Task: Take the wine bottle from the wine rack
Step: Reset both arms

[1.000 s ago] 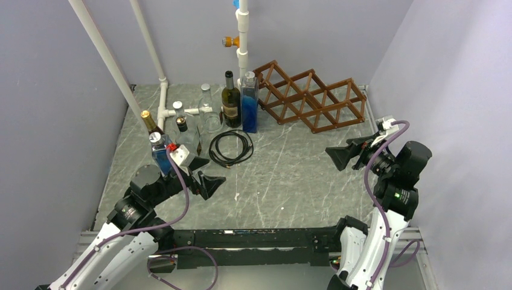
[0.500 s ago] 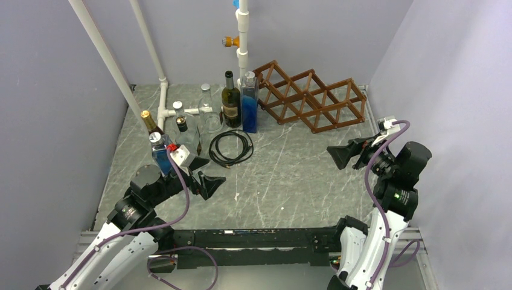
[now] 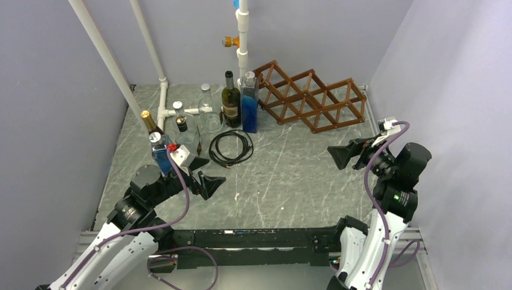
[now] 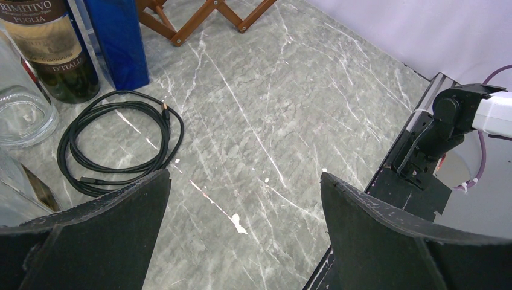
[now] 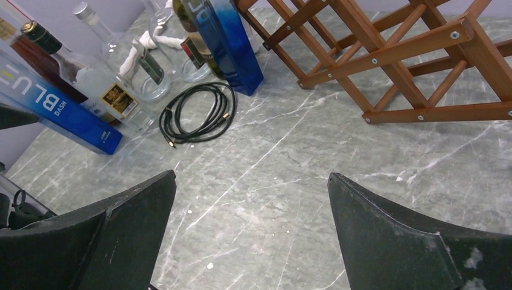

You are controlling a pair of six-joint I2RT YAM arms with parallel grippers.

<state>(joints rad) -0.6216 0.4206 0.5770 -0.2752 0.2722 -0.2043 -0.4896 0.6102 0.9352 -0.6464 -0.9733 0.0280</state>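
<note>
Reading PRIMITIVO PUGLIA on wine bottle [image 4: 51, 57], BLUE on blue box [image 5: 66, 115]; left gripper [image 4: 243, 175], right gripper [image 5: 251, 175] spread wide, empty

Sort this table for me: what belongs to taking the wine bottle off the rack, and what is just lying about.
Job: brown wooden lattice wine rack, no bottle in it; dark green glass wine bottle with cream label, standing on the table; left pincer and right pincer, both open.
Lying about: coiled black cable; tall square blue bottle; clear glass bottles; white plastic pipes.
</note>
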